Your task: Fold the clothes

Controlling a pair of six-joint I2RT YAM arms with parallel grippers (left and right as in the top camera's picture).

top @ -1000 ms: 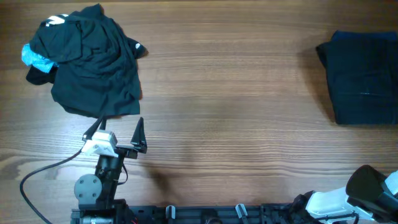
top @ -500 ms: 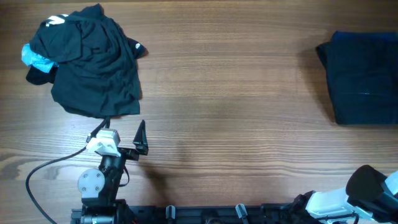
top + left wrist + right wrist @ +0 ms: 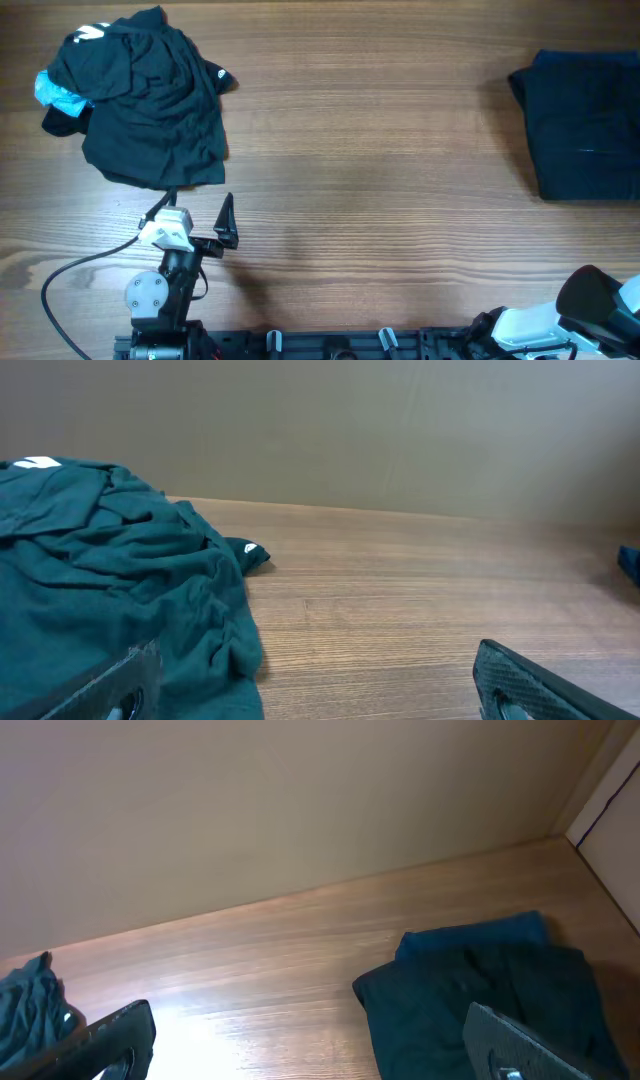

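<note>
Lying apart: clothes at both ends of the desk

A crumpled pile (image 3: 140, 100) of dark garments, a light-blue piece (image 3: 55, 92) at its outer side, sits in the far left corner of the desk (image 3: 380, 200); a folded stack (image 3: 585, 125) lies at the right edge. A black cable (image 3: 70, 275) curls by the near edge. The left gripper (image 3: 193, 212) hangs just beside the pile's near hem, fingers spread wide, holding nothing. The right gripper (image 3: 305, 1030), by the near right corner, is likewise wide and empty

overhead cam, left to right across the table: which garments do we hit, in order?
light-blue piece → crumpled black pile → folded dark navy stack
</note>
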